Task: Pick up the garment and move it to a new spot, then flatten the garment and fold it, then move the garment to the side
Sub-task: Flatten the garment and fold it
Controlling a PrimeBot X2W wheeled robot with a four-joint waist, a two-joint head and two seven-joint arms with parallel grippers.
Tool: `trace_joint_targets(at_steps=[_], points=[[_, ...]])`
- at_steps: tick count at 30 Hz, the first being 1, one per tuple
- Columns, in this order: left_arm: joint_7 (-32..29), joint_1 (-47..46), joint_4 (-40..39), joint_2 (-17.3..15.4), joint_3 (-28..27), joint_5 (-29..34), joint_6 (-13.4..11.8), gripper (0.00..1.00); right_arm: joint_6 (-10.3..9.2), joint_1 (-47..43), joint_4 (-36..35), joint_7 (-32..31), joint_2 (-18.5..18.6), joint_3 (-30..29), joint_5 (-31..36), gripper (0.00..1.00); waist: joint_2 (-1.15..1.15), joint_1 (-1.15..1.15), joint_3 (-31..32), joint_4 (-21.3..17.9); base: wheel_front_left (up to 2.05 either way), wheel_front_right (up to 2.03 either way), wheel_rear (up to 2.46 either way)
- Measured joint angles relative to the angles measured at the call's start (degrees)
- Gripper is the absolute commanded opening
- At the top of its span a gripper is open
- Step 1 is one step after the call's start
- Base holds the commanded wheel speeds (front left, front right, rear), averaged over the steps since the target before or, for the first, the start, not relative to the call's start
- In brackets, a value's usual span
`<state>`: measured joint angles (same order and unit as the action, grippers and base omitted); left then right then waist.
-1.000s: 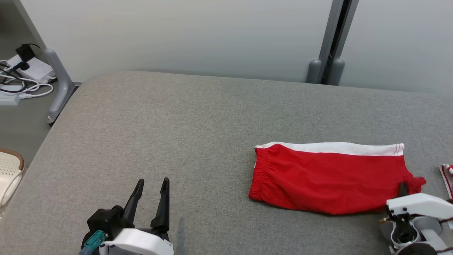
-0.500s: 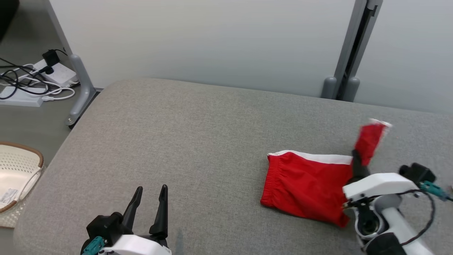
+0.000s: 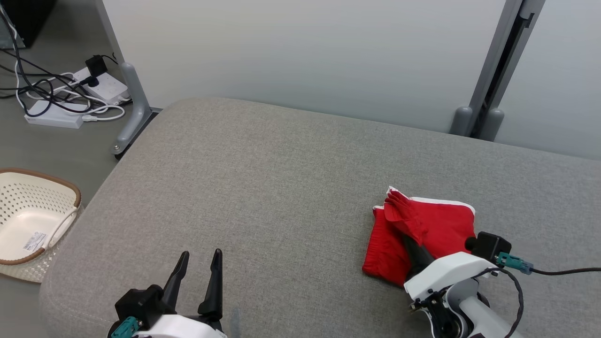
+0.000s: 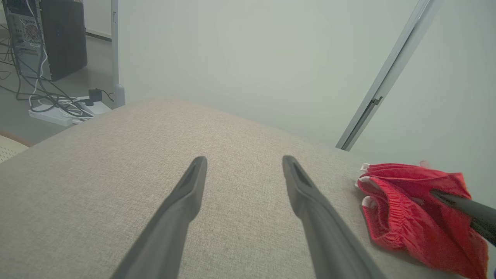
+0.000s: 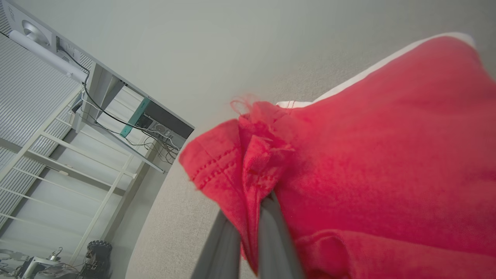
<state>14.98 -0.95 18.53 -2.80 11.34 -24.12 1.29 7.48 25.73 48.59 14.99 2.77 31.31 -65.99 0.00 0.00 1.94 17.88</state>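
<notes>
My right gripper [image 3: 409,241] pinches a thin bunched edge of the red shorts [image 3: 436,225] at the right of the grey cushion [image 3: 263,188], left gripper [image 3: 199,256] spread idle; hem may slip out, or fold lands crooked.

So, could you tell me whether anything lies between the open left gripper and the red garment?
Nothing visible does. Only bare grey cushion lies between the left gripper and the red garment, which sits off to its right. The right gripper is shut on a bunched fold of the garment.
</notes>
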Motion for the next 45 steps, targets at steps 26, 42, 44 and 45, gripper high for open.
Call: trace_joint_targets(at_steps=[26, 42, 44, 45], points=[[0.0, -0.01, 0.64, 0.0, 0.49, -0.71, -0.11, 1.0, 0.0, 2.44, 2.67, -0.03, 0.02, 19.48, -4.55, 1.0, 0.0, 0.0, -0.84, 1.47, 0.0, 0.0, 0.0], [0.0, -0.02, 0.93, -0.02, 0.13, -0.47, 0.0, 1.0, 0.01, 3.16, 4.61, -0.11, 0.0, 28.47, -6.25, 1.0, 0.0, 0.0, -0.75, 0.78, 0.0, 0.0, 0.0], [0.0, 0.01, 0.69, -0.01, -0.01, -0.15, 0.2, 1.0, 0.01, 3.97, 4.19, -0.09, -0.04, 28.27, -6.51, 1.0, 0.0, 0.0, -0.57, 0.02, 0.0, 0.0, 0.0], [0.0, 0.02, 0.56, 0.01, -0.12, -0.05, 0.23, 1.0, 0.01, 4.46, 3.96, -0.08, -0.03, 27.91, -6.26, 1.0, 0.0, 0.0, -0.47, -0.44, 0.0, 0.0, 0.0]])
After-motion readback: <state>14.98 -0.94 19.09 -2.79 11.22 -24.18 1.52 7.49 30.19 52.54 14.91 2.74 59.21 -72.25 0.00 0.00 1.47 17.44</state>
